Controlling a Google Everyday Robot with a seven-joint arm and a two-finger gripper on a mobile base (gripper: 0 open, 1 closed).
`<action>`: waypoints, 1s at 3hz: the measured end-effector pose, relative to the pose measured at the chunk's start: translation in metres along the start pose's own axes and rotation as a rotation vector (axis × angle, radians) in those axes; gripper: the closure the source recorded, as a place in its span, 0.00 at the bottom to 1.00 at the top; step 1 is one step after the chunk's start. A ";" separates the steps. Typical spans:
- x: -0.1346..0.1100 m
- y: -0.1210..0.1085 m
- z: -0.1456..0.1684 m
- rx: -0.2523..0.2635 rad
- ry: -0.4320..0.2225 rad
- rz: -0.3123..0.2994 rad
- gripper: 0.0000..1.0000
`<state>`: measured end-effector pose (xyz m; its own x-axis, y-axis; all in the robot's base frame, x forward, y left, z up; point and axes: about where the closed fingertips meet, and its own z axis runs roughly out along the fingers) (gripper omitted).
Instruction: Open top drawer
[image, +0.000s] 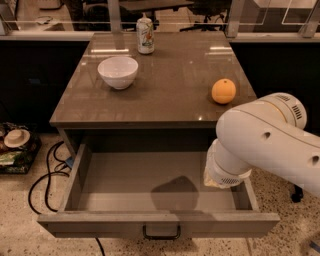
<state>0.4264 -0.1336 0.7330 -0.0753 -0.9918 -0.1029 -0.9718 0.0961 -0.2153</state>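
Tabletop (170, 95) above pulled-out top drawer (160, 222); arm (265, 140) nearly hides claw (214, 180) at its right, state unclear.

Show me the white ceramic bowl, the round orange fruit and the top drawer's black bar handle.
White ceramic bowl (118, 80): camera view, outer wall.
Round orange fruit (223, 91): camera view, its middle.
Black bar handle (161, 237): camera view, middle of the bar.
Gripper: hidden under the white arm (265, 135), over the top drawer's (125, 180) right side.
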 end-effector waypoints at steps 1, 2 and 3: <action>0.008 0.001 0.039 -0.051 -0.053 0.017 1.00; 0.006 0.018 0.072 -0.115 -0.107 0.037 1.00; -0.004 0.037 0.083 -0.163 -0.132 0.029 1.00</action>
<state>0.4096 -0.1187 0.6450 -0.0841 -0.9683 -0.2351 -0.9937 0.0990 -0.0520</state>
